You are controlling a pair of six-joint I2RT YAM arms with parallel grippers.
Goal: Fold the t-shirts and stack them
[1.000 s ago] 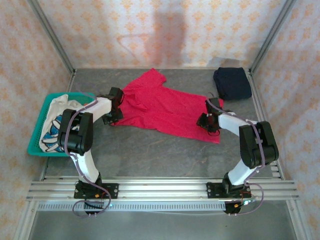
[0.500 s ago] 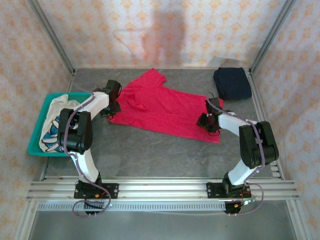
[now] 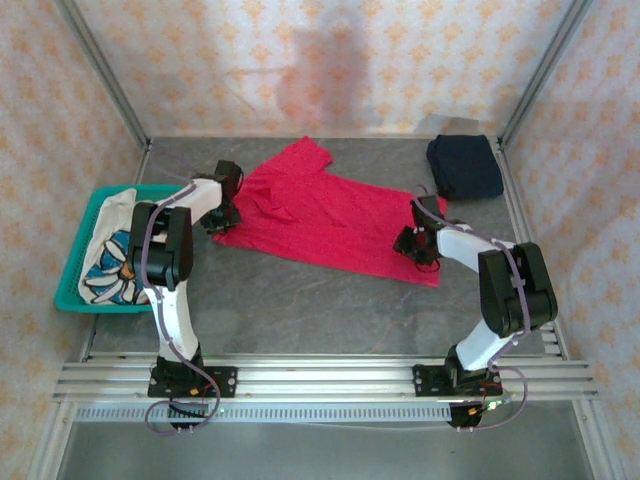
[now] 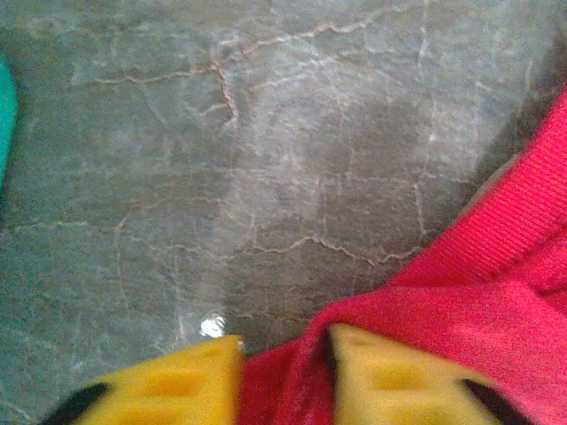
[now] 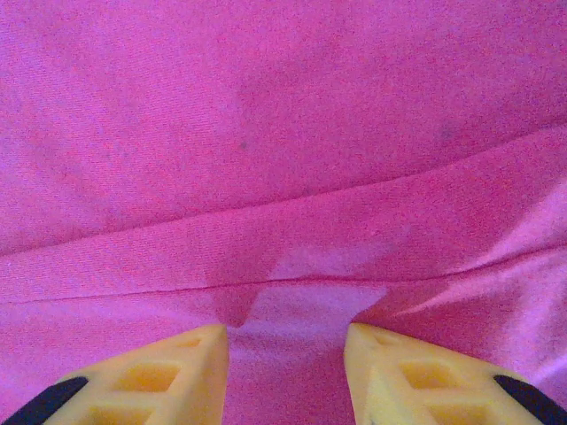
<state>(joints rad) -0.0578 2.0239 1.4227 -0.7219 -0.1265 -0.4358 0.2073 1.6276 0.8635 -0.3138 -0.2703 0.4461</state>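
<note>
left arm: upper link rises from the base, forearm runs forward and right; left gripper (image 3: 221, 214) sits low at the near-left edge of the red t-shirt (image 3: 325, 215)
left gripper state: yellow fingers (image 4: 182, 376) parted, a ridge of red hem lies in the gap; no clamp visible, reads as released
right arm: elbow up by the right side, forearm angled in and left; right gripper (image 3: 409, 245) is down on the right end of the red shirt
right gripper state: fingers (image 5: 390, 367) partly open, tips on flat cloth with a small pucker between them; nothing pinched
red t-shirt: laid flat, folded in half lengthwise, lying diagonally across mid-table between the two grippers, one sleeve toward the back wall
navy t-shirt (image 3: 465, 166): folded, back right corner of the table, almost touching the red one
teal basket (image 3: 70, 292): left edge of the table, just beside the left arm
basket contents: white t-shirt with blue-orange flower print (image 3: 112, 262), crumpled, part draped over the rim
table (image 3: 320, 310): grey, stone-look top with fine crack lines in the left wrist view
base rail (image 3: 320, 378): aluminium extrusion along the near edge, both arms bolted on
room: walls (image 3: 350, 60) of pale cloth with an orange motif, metal posts at the corners
</note>
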